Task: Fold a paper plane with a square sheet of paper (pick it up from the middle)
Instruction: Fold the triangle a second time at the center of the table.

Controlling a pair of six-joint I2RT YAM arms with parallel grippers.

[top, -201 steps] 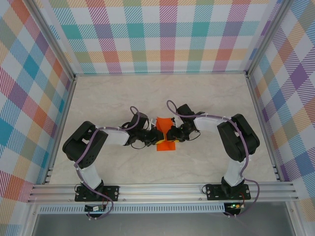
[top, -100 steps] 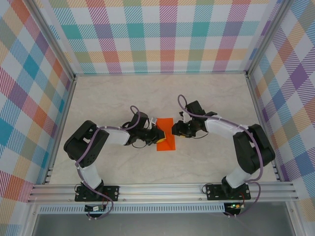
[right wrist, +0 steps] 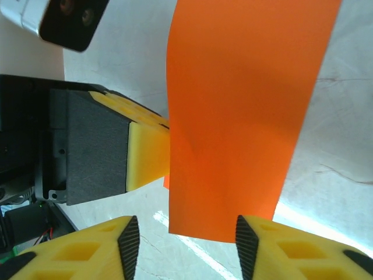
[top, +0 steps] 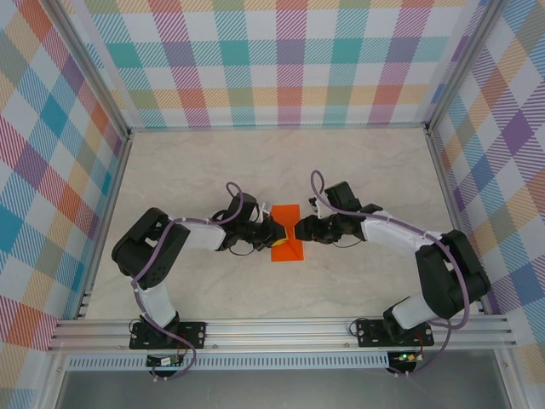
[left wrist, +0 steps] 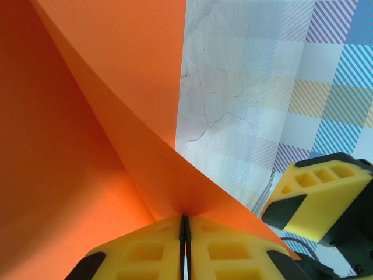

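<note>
— Looking from above?
— The square sheet of paper [top: 286,239] is arching on the table [top: 196,170], between the arms.
— Left wrist?
— The left gripper [left wrist: 185,224] is pinching its fold (pads pressed together).
— Right wrist?
— The right gripper [right wrist: 183,233] is hanging spread at the sheet's edge.

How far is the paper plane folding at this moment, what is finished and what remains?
Done: the square sheet of paper is gripped and bent into a fold. In hand: the left gripper pinches it shut at that fold; the right gripper stands open at its edge. Left: no pointed nose or wings are visible, so most folds probably remain.
</note>
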